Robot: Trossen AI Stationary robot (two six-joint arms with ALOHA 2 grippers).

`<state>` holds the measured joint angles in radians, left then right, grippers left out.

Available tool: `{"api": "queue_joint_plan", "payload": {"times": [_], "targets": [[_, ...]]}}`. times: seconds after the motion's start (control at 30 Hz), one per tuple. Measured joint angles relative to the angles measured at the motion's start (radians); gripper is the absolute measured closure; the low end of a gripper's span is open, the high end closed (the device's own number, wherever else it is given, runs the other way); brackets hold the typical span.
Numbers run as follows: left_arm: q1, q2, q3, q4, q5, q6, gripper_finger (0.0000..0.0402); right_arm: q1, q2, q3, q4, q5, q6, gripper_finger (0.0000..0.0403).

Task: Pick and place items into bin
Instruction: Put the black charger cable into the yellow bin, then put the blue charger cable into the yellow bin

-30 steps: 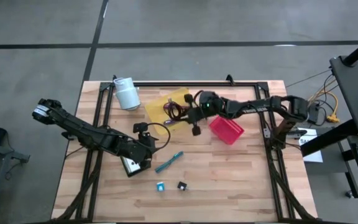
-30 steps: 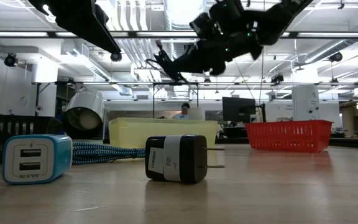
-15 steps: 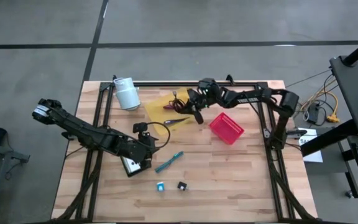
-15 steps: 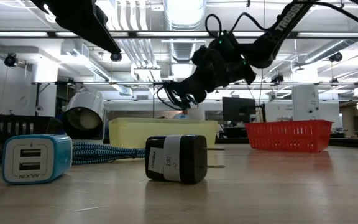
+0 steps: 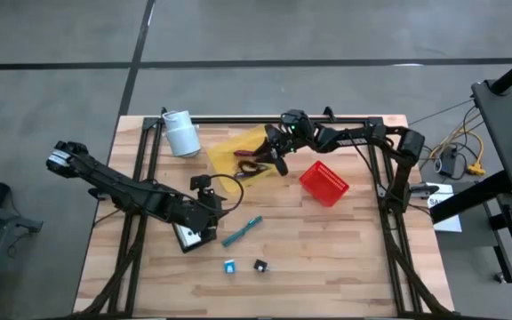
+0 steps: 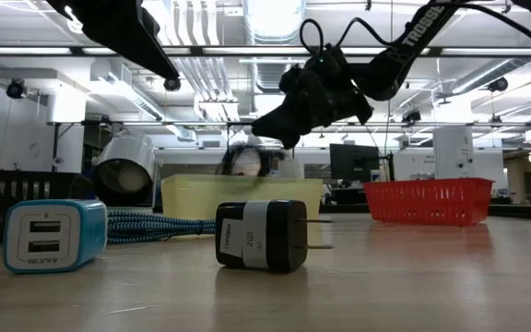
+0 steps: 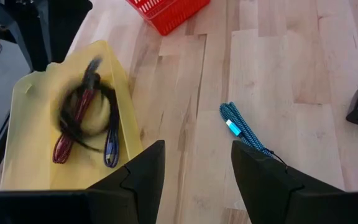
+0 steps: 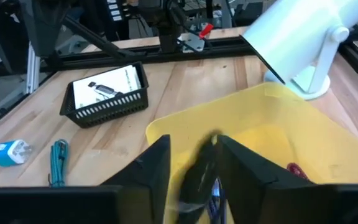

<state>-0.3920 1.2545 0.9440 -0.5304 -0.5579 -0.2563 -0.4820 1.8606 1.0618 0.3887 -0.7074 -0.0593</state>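
right gripper [image 5: 276, 163] above yellow bin [image 5: 225, 153], fingers spread, bundle of cables [image 7: 84, 118] dropping blurred into it. best lifted straight up, clear of loops. left gripper [image 5: 208, 233] spread, waiting by black basket [image 8: 107, 96].

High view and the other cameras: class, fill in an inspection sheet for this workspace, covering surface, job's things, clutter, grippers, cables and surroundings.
Surface: wood table, boards in good order.
Job's things: blue charger and black charger lie on the table; yellow bin holds cords.
Clutter: white lamp, red basket, black basket.
Grippers: right gripper open above the bin; left gripper open over the black basket.
Cables: teal cable loose on the table; blurred bundle at the bin.
Surroundings: monitor behind the table.
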Motion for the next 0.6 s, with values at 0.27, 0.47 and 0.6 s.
{"api": "queue_joint_plan", "payload": {"times": [0.27,0.47,0.6], "targets": [[0.000,0.000,0.004,0.007,0.000,-0.001,0.0233,0.000,-0.003,0.022,-0.043,-0.016,0.015,0.0219],[0.000,0.000,0.000,0.008,0.000,-0.079,0.0233,0.004,-0.041,0.023,-0.038,-0.190,0.005,0.0209],[0.000,0.000,0.000,0.014,0.000,-0.080,0.0233,0.027,-0.084,-0.014,-0.039,-0.210,-0.095,0.0215]]}}
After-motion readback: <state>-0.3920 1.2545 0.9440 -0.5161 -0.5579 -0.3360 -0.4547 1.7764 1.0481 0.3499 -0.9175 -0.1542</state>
